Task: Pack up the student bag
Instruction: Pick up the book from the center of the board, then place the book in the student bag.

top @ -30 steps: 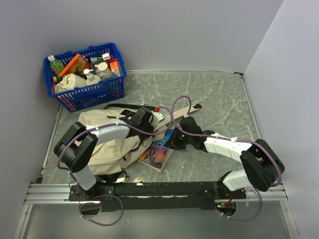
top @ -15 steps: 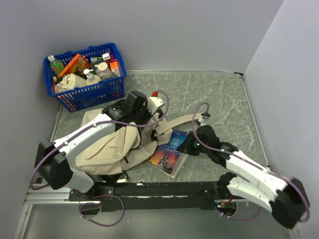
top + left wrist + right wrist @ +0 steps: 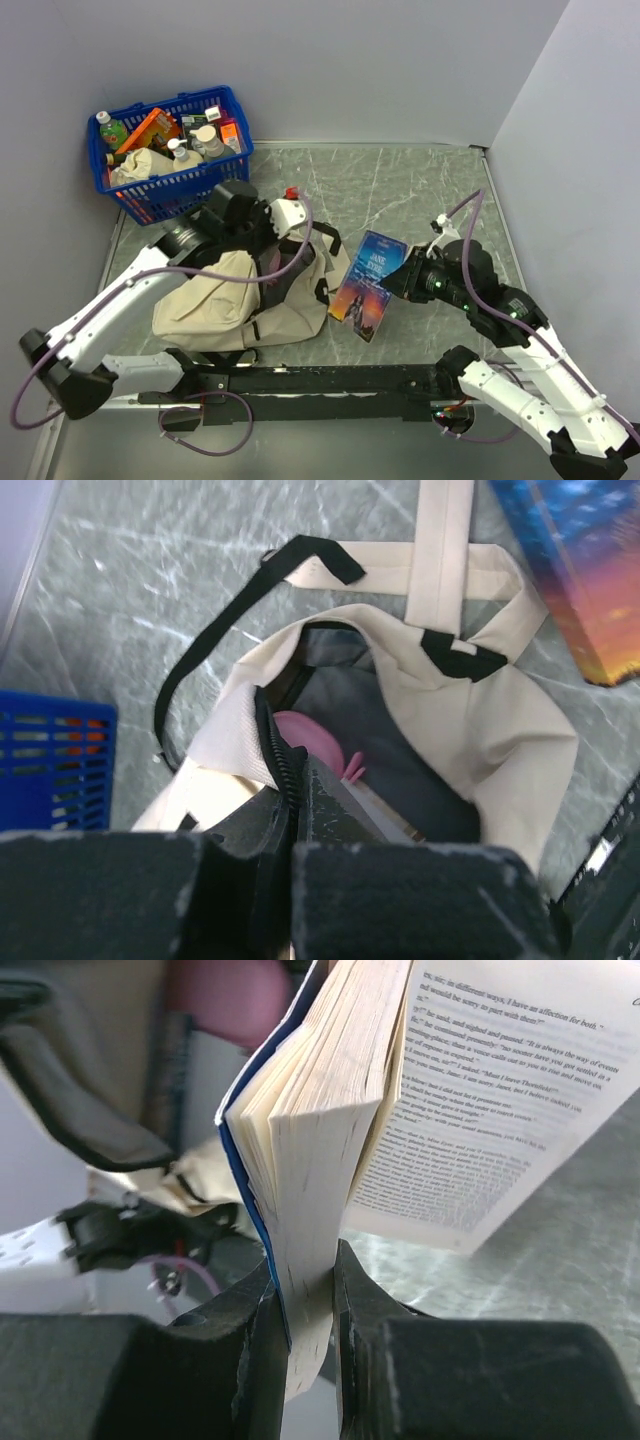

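The cream student bag [image 3: 215,300] lies left of centre with its mouth pulled up and open toward the right. My left gripper [image 3: 275,245] is shut on the bag's black zipper edge [image 3: 272,742] and holds the opening up. Inside the dark lining [image 3: 420,770] a pink pouch [image 3: 305,735] shows. My right gripper [image 3: 397,283] is shut on a blue-covered book [image 3: 366,285], which hangs tilted above the table just right of the bag's mouth. In the right wrist view the book [image 3: 320,1140] is clamped by its page block between the fingers [image 3: 262,1340], with one page fanned out.
A blue plastic basket [image 3: 180,185] full of bottles and packets stands at the back left, close behind the bag. Black straps [image 3: 215,650] and a cream strap [image 3: 440,540] trail from the bag over the grey marbled table [image 3: 420,190]. Walls close in at left, back and right.
My right gripper closed on the book, lifted it off the table and carried it to the right. My left arm swung up and back, pulling the bag's mouth open.
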### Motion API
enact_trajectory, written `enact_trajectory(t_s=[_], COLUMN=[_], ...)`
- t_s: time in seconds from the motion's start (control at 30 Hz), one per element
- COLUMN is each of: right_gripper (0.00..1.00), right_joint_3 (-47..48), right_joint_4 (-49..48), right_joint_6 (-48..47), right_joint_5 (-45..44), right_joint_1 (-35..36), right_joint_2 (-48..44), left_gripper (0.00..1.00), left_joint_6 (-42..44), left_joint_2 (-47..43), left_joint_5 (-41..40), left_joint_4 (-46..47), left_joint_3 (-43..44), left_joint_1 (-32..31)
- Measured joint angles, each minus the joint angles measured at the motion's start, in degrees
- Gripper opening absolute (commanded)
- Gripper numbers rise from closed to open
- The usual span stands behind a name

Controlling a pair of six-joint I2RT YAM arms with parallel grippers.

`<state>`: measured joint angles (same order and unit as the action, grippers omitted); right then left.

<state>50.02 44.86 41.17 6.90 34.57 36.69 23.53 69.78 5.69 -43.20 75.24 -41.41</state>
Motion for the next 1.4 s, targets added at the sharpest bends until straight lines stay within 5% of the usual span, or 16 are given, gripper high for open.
enact_trajectory(t_s=[0.27, 0.77, 1.07, 1.4], right_gripper=[0.0, 0.0, 0.0, 0.0], right_joint_3=[4.55, -15.56, -11.37, -7.69], right_joint_4=[-7.87, -44.39, -63.52, -71.84], right_joint_6=[-1.62, 10.12, 16.55, 18.58], right_joint_5=[13.22, 34.8, 43.45, 46.77], right_joint_1=[-0.07, 1.77, 4.83, 4.66], right_joint_2=[8.13, 21.27, 42.88, 43.91], left_gripper=[0.01, 0.01, 0.01, 0.01], left_joint_6=[4.46, 5.92, 6.8, 8.68], left_joint_2=[-5.64, -5.4, -3.91, -3.93], left_joint_5=[6.62, 9.99, 13.11, 14.45], left_joint_4=[-5.66, -9.16, -12.63, -12.33], left_joint_3=[1.99, 4.66, 6.8, 6.8], left_joint_1=[-0.15, -1.73, -2.89, -3.1])
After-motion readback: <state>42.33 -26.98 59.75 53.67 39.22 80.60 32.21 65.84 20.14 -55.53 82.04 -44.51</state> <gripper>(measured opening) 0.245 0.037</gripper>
